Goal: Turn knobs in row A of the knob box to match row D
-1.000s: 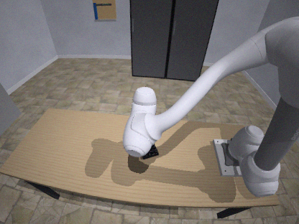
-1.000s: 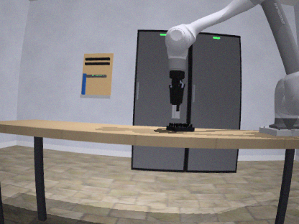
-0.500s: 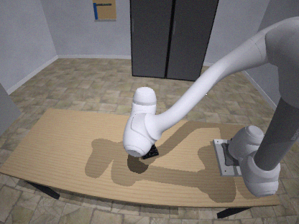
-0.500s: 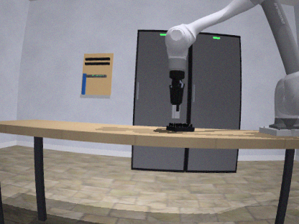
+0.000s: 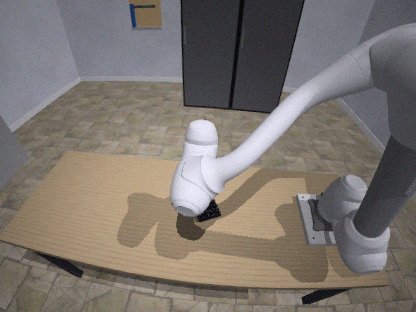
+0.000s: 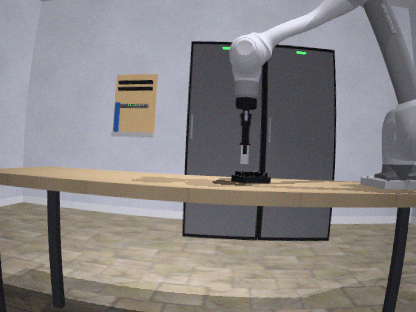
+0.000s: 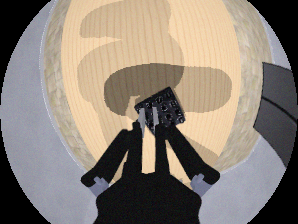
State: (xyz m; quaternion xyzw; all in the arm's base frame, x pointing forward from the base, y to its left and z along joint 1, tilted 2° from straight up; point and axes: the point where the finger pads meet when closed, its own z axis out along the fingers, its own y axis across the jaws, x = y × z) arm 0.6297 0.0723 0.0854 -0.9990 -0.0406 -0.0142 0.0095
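1. Knob box (image 5: pixel 209 212) (image 6: pixel 251 178) (image 7: pixel 167 107) sat on the table (image 5: pixel 100 190) (image 6: pixel 100 185) (image 7: pixel 210 65), beneath the gripper (image 6: pixel 244 154) (image 7: pixel 149 113) and partly hidden by the arm (image 5: pixel 196 182) (image 6: pixel 250 60) in the top view.

2. The claw was nearly closed, with a narrow gap between its pale pads and nothing pinched there. In the exterior view the tips stood apart from the box, above it.

3. The step in hand, as I judged it, was rising away from the knob box. Any further grip would call for centring the gap on one knob's axis and descending straight, with a pad on either side.

4. In the wrist view the box lay askew to the fingers, so the grip angle needed checking against the remaining turn and the end stops. Its neighbours stood close; a wide or off-centre approach could have nudged one outside row A.

5. A light pinch and a slow twist would have suited it, then a straight lift once the knob was still. Too much side load could have dragged the box.

6. The box looked black, low and squarish, its top crowded with dark round knobs among small pale marks. The names and white lines were too small to read, so I could not tell which knobs already matched.
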